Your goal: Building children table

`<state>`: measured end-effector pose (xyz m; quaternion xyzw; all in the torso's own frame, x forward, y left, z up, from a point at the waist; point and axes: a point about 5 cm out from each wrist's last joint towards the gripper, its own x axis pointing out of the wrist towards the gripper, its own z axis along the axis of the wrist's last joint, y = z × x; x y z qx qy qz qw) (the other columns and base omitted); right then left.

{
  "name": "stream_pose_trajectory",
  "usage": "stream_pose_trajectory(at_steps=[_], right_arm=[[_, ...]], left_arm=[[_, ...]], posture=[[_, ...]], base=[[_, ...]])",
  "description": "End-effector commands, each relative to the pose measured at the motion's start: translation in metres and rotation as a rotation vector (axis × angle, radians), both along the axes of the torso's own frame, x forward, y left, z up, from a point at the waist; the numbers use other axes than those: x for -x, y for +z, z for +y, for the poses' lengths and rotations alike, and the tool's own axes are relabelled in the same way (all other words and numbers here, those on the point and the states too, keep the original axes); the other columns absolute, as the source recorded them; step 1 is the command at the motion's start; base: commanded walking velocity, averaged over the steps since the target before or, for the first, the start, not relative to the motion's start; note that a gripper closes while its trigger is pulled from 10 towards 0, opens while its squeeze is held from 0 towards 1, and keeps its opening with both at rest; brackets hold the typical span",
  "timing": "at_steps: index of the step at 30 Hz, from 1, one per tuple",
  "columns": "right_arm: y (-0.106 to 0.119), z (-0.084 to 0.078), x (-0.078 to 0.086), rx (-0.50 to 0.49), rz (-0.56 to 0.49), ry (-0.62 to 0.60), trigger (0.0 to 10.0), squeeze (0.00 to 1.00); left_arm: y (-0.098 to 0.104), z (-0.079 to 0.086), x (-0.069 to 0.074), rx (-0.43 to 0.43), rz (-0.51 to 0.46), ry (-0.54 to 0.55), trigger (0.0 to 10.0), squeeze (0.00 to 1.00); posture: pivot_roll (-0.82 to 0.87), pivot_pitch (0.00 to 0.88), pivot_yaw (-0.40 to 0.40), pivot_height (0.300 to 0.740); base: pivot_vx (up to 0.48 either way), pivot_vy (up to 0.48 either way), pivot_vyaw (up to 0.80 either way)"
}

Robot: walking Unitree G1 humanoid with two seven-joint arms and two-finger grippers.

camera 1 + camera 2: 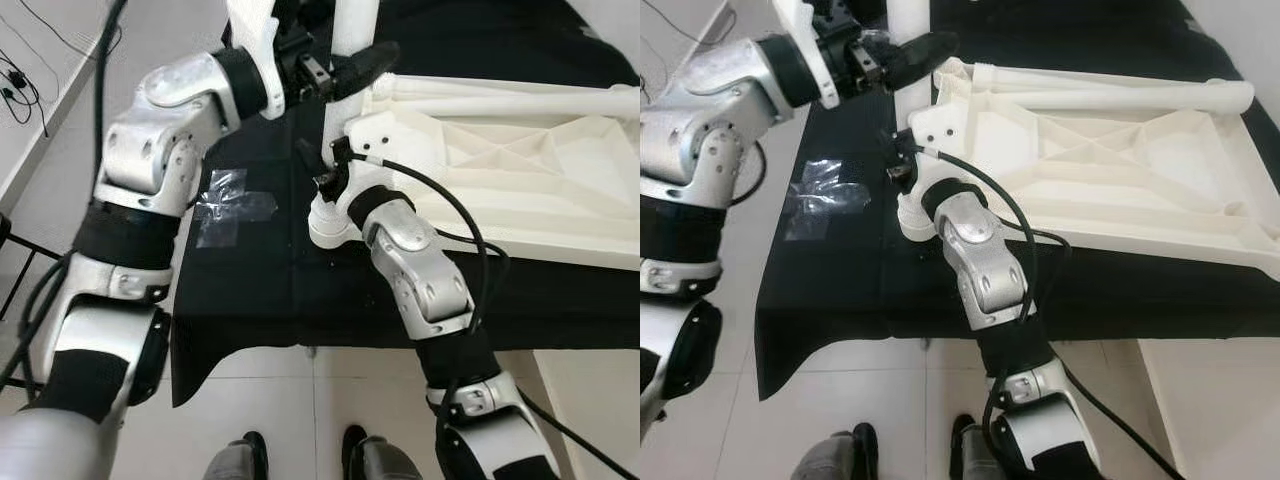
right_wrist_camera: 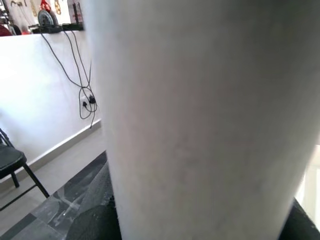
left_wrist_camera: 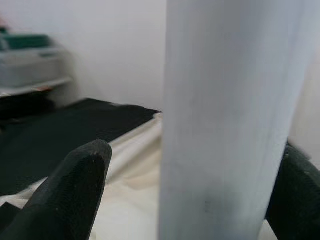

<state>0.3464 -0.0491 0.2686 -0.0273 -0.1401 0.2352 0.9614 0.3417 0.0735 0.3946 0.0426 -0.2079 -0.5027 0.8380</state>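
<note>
The left hand (image 1: 345, 68) is open round the upper part of a white table leg (image 1: 352, 30) that stands upright at the near corner of the upturned white tabletop (image 1: 500, 170); in its wrist view the dark fingers (image 3: 75, 175) sit on either side of the pale tube. The right hand (image 1: 330, 175) is lower on the same leg, just above its flared foot (image 1: 330, 225), and looks closed on it, though its fingertips are largely hidden behind the leg. The tabletop lies underside up on the black-draped worktop (image 1: 260, 290), a second leg (image 1: 500, 100) lying along its far rim; a scrap of clear plastic (image 1: 232, 205) sits beside the work. To my eye the leg is being seated in its corner socket; best keep it truly vertical, push straight down with both hands, and avoid twisting the top off the cloth.
</note>
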Motion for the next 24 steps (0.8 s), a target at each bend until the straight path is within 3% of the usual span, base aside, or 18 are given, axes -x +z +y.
stream_pose_trajectory(at_steps=[1, 3, 4, 15, 24], right_arm=[[-0.028, 0.007, -0.001, 0.028, 0.126, 0.023, 10.0, 0.00], [-0.028, 0.007, -0.001, 0.026, 0.125, 0.024, 10.0, 0.00], [-0.028, 0.008, 0.000, 0.024, 0.125, 0.025, 10.0, 0.00], [-0.027, 0.008, 0.001, 0.030, 0.117, 0.033, 10.0, 0.00], [-0.026, 0.008, 0.001, 0.063, 0.096, 0.053, 10.0, 0.00]], left_arm=[[0.006, -0.002, 0.003, 0.003, -0.002, -0.041, 10.0, 0.00], [0.005, -0.005, 0.001, -0.017, 0.005, -0.042, 10.0, 0.00], [0.005, -0.008, -0.001, -0.039, 0.005, -0.030, 0.0, 0.00], [0.024, -0.013, -0.002, -0.183, -0.047, 0.017, 0.0, 0.00], [0.022, -0.012, 0.003, -0.235, -0.058, 0.019, 0.0, 0.00]], posture=[[0.04, 0.251, 0.017, 0.740], [0.04, 0.253, 0.020, 0.740], [0.04, 0.253, 0.021, 0.740], [0.05, 0.254, 0.018, 0.740], [0.05, 0.254, 0.017, 0.740]], base=[[0.000, 0.000, 0.00], [0.000, 0.000, 0.00], [0.000, 0.000, 0.00], [0.000, 0.000, 0.00], [0.000, 0.000, 0.00]])
